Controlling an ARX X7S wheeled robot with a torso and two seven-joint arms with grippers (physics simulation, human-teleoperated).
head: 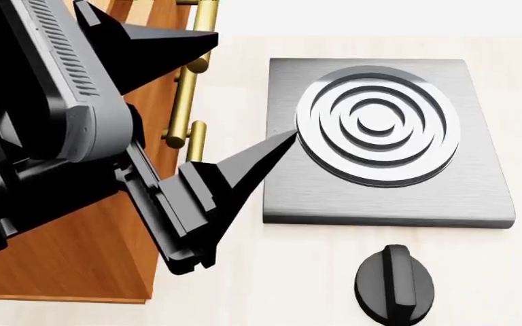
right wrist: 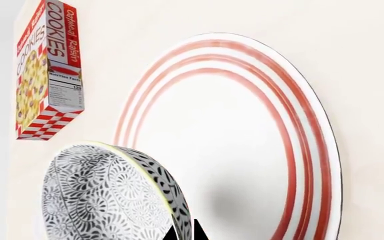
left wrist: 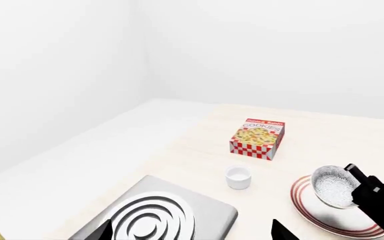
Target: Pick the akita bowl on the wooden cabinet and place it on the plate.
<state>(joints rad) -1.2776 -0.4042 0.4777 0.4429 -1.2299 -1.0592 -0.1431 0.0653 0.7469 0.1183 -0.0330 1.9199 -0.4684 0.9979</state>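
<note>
Right gripper (left wrist: 362,192), dark and blocky in the left wrist view, pinches the rim of the akita bowl (left wrist: 332,187) and carries it tilted above the plate (left wrist: 312,212); its fingertips (right wrist: 185,234) show in the right wrist view as two small black points meeting at the bowl's rim. The speckled bowl hangs over the near part of the red-ringed plate, and whether its foot already touches the plate cannot be told. The step in hand is judged to be the placing: the bowl is off the wooden cabinet (head: 143,136) and over its goal. The next move would call for levelling the bowl, lowering it to the plate's middle, then letting the jaws part. Left gripper (head: 242,102) stands spread and empty beside the cabinet's brass handles (head: 193,81). Near the plate stand a plain white cup (left wrist: 239,177) and a cookie box (left wrist: 259,138); a steel hob (head: 383,136) with concentric rings and a black knob (head: 394,282) lie further along. All rest on a pale wood-grain counter (left wrist: 352,140) under bare white walls.
</note>
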